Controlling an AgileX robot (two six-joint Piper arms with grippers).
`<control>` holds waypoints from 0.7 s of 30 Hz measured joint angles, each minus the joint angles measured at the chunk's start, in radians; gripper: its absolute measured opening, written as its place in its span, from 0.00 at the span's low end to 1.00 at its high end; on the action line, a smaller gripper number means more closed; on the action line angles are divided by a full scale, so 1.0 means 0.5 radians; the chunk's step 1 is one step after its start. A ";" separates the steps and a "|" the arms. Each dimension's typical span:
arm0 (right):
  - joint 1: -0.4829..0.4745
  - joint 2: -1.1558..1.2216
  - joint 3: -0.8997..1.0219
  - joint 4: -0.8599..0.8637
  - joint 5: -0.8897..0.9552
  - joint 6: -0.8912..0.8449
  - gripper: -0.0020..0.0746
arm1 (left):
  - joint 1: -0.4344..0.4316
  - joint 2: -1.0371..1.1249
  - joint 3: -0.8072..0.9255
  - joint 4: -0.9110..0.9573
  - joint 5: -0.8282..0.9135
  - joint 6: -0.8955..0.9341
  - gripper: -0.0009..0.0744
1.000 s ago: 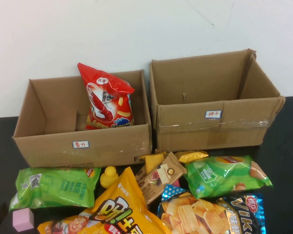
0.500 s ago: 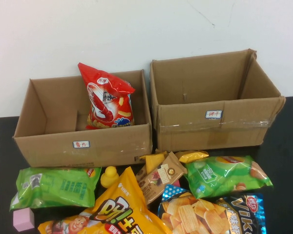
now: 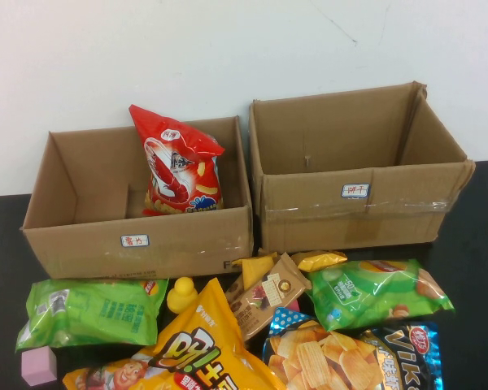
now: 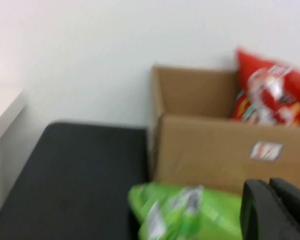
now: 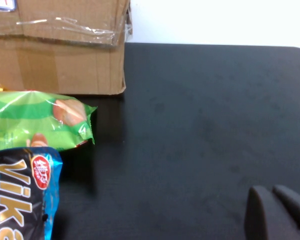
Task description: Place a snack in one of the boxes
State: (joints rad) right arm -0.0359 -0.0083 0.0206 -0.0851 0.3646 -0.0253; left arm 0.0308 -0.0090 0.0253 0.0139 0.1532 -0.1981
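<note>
- comparing with a second ago, i see nothing on the table shifted; the red snack bag sits where it was, and only a dark shape at the bottom left corner of the high view is gone.
- nearest me, my left gripper [image 4: 277, 210] shows only in its wrist view as dark finger tips pressed together, holding nothing, low over the table beside the left green bag [image 3: 89, 309].
- my right gripper [image 5: 280, 212] shows the same way in its own wrist view: tips together, nothing held, over bare black table [image 5: 200, 130] to the right of the snack pile.
- the near row holds a pink block [image 3: 39, 367], a yellow bag with a cartoon face [image 3: 179, 353], a bag picturing crisps [image 3: 321, 357] and a blue-edged dark bag [image 3: 411, 353].
- just behind lie a yellow duck [image 3: 180, 293], a brown packet [image 3: 264, 292] and the right green bag [image 3: 378, 292].
- farther back, the lower box [image 3: 138, 244] stands left, and the snack [image 3: 177, 166] stands upright inside it, leaning on its back wall, top poking above the rim.
- the taller taped box [image 3: 358, 203] stands just beside it on the right, against the white wall [image 3: 228, 49].
</note>
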 joint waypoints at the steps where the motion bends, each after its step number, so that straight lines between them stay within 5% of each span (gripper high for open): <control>1: 0.000 0.000 0.000 0.000 0.000 0.000 0.02 | 0.026 0.000 0.000 0.000 0.041 0.006 0.01; 21: 0.000 0.000 0.000 -0.007 0.000 0.000 0.02 | 0.335 0.000 -0.004 0.002 0.346 0.310 0.01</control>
State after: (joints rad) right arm -0.0359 -0.0083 0.0206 -0.0887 0.3646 -0.0253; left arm 0.1984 -0.0090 0.0235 0.0149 0.3262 -0.0430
